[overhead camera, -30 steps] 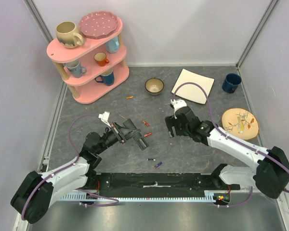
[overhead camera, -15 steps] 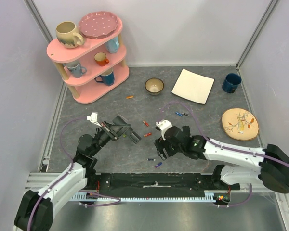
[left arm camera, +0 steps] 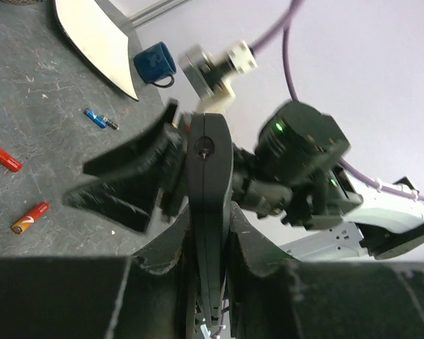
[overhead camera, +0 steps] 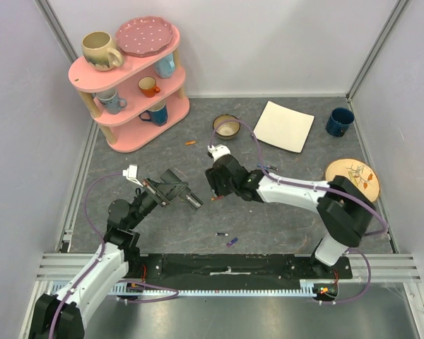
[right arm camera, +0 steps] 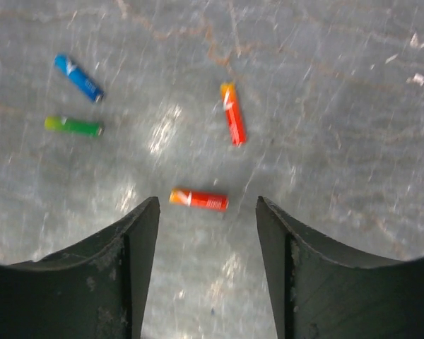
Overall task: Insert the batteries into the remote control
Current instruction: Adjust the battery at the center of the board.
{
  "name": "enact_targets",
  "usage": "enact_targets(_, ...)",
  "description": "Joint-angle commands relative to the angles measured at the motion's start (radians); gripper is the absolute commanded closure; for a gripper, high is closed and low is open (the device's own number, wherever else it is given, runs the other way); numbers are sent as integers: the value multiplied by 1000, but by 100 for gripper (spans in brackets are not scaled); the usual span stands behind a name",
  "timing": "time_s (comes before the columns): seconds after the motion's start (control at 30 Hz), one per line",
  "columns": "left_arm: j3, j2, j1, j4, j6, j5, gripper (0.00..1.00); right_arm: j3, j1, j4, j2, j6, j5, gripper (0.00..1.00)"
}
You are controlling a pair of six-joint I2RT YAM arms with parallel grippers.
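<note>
Our right gripper (right arm camera: pixel 206 212) swung over the red battery (right arm camera: pixel 199 200), open and empty; we'd turn to pinch its sides, left gripper (overhead camera: pixel 168 189) clamping the remote (left arm camera: pixel 208 183).

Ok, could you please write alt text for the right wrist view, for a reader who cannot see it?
The open right gripper hangs over a grey table, a red battery lying in line with the gap between its fingers. A second red battery lies just beyond, and a blue battery and a green battery lie farther left.
</note>
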Motion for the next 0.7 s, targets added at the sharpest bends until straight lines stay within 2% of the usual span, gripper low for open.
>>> enact_targets(0.0,-44,-20,5,18,-23,44,98,101,-65,70,104,-39,-51,40)
enact_targets(0.2,-47,-31,5,16,-22,58,98,156,-88,104,194,-92,-91,48)
enact_targets(0.67,-55,-29,5,41,-28,71,98,193,-111,101,303,-119,-114,48)
